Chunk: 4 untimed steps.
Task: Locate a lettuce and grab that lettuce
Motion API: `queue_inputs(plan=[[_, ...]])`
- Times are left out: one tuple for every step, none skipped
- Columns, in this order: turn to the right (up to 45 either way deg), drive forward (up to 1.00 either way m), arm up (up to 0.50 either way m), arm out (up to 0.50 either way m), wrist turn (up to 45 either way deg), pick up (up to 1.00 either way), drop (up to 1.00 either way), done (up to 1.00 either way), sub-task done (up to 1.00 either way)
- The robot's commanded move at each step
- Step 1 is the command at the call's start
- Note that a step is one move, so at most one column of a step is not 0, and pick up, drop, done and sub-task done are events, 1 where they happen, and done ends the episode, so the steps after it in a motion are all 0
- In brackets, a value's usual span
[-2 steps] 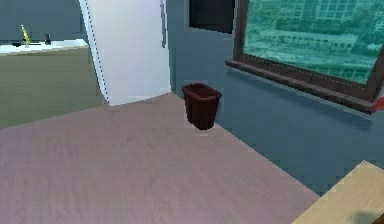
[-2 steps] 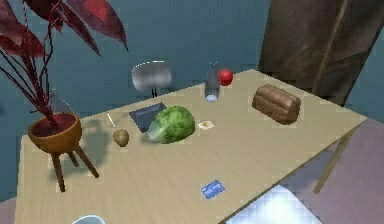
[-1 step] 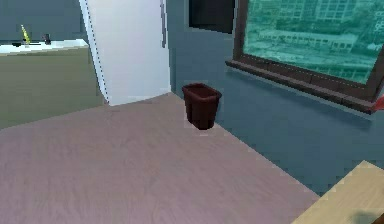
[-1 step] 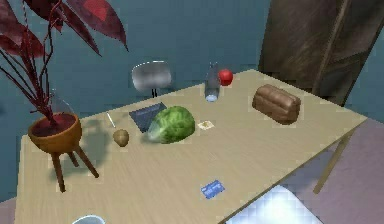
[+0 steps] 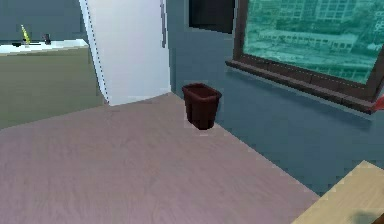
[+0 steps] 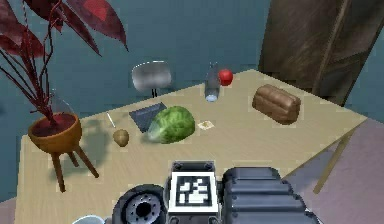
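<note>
A green, leafy lettuce (image 6: 172, 124) lies on a light wooden table (image 6: 300, 140), left of the table's middle and partly on a dark flat mat (image 6: 147, 115). At the arm side view's bottom edge, a white square with black marks (image 6: 193, 192) sits on the arm's end, with the gripper's dark body (image 6: 140, 208) just right of it. The gripper's far end is cut off by the picture's edge, so I cannot tell whether it holds anything. The lettuce is farther out than the gripper's body and slightly to its left.
On the table lie a small brown potato-like lump (image 6: 121, 137), a brown loaf (image 6: 276, 102), a red round thing (image 6: 227, 76) and a clear bottle (image 6: 212, 88). A red-leaved plant's pot (image 6: 55, 130) stands left. Ahead are a white fridge (image 5: 130, 50), a dark red bin (image 5: 201, 104) and a window (image 5: 320, 40).
</note>
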Motion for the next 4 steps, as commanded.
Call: queue_inputs(plan=[[0.0, 0.0, 0.0, 0.42, 0.0, 0.0, 0.0, 0.0, 0.0], [0.0, 0.0, 0.0, 0.0, 45.0, 0.0, 0.0, 0.0, 0.0], [0.0, 0.0, 0.0, 0.0, 45.0, 0.0, 0.0, 0.0, 0.0], [0.0, 0.0, 0.0, 0.0, 45.0, 0.0, 0.0, 0.0, 0.0]])
